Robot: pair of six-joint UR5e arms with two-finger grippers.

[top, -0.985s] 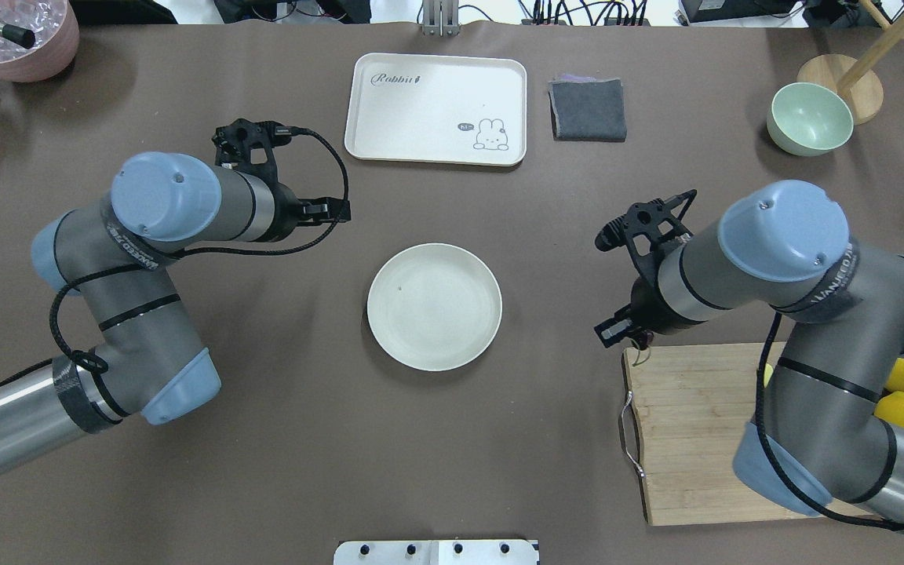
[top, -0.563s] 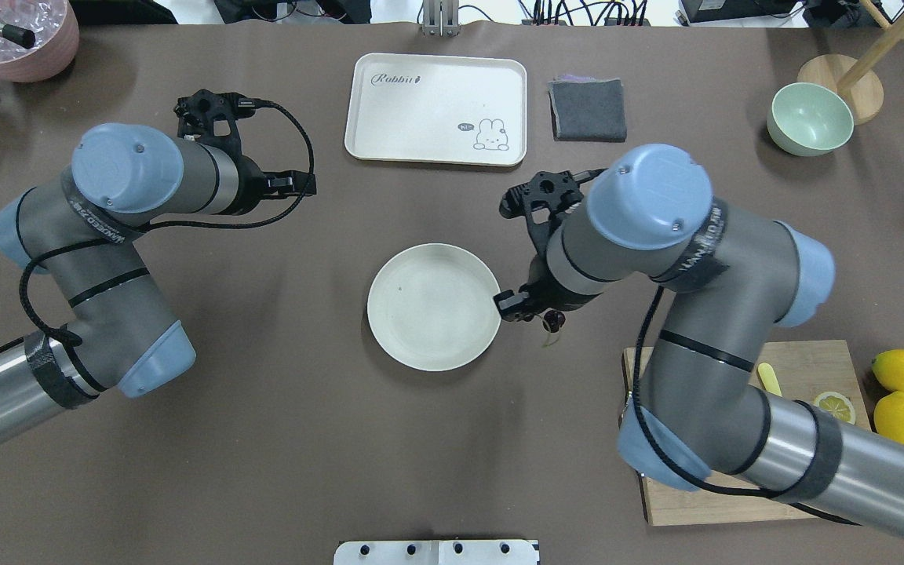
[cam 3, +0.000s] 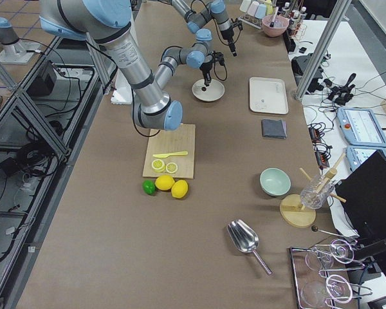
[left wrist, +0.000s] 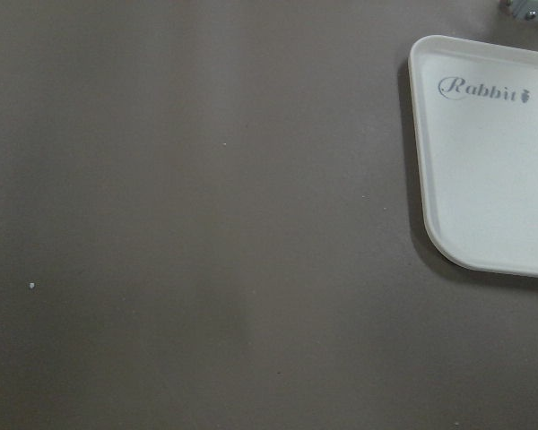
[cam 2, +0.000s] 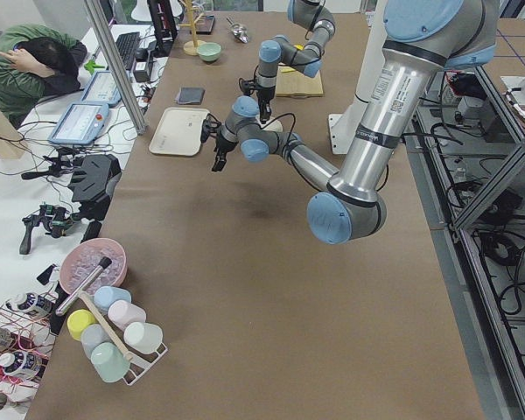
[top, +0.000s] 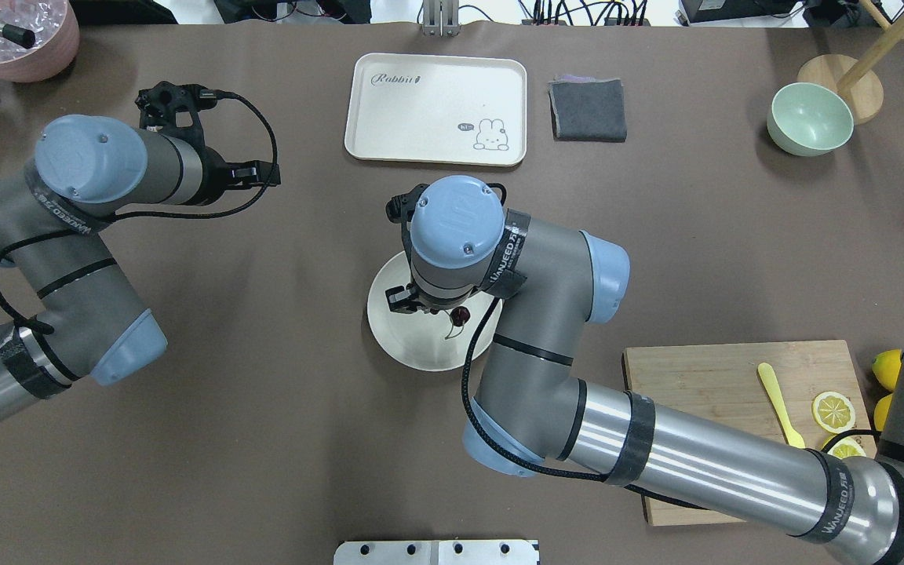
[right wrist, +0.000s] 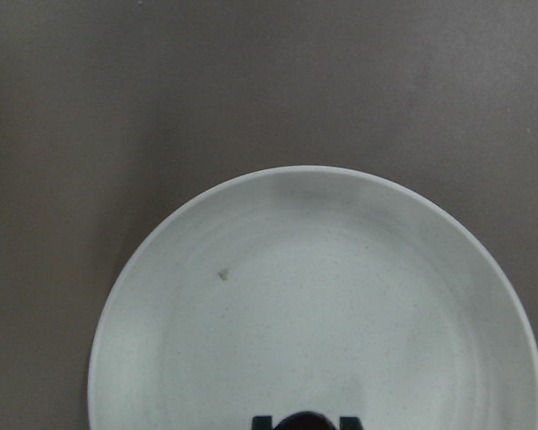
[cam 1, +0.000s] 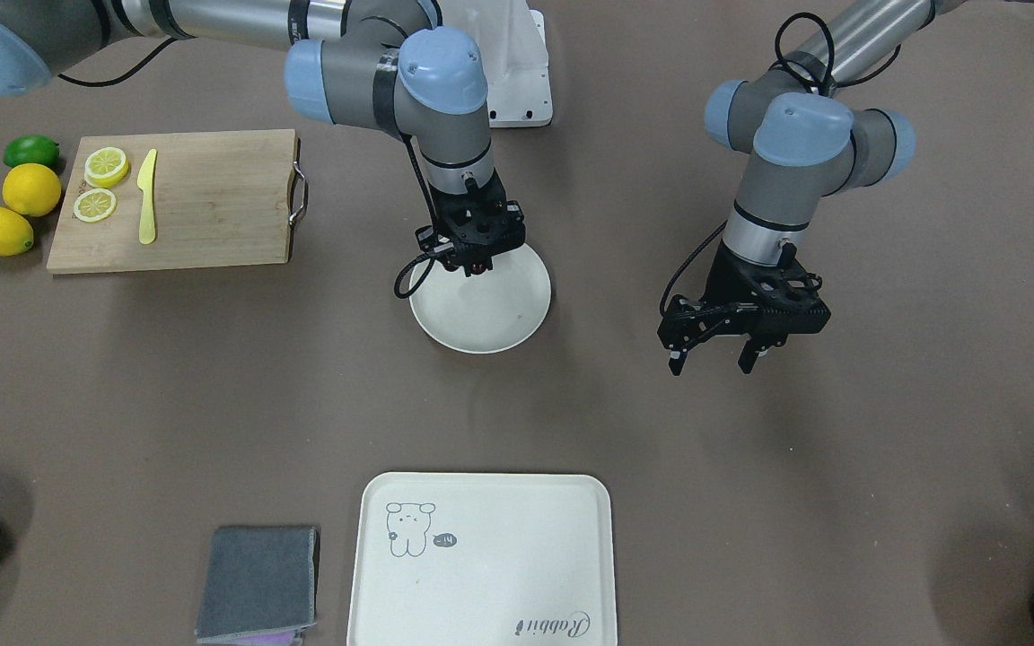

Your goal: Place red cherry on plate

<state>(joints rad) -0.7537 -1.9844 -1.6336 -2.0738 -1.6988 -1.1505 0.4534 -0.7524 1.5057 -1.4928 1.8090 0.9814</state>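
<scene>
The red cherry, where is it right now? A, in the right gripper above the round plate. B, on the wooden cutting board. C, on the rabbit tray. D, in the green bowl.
A: the overhead view shows the red cherry hanging at the right gripper over the plate, away from the board, tray and bowl.

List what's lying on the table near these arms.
red cherry: 1 pair, dark red, over plate
plate: 1, cream-white, table centre
tray: 1, cream, beyond plate
cloth: 1, grey, beside tray
bowl: 1, pale green, far right
cutting board: 1, wooden, robot's right
lemons: 2, yellow, beside the board
lime: 1, green, beside the lemons
lemon slices: 2, yellow, on the board
knife: 1, yellow, on the board
left gripper: 1, black, open, empty
right gripper: 1, black, holding cherry
</scene>
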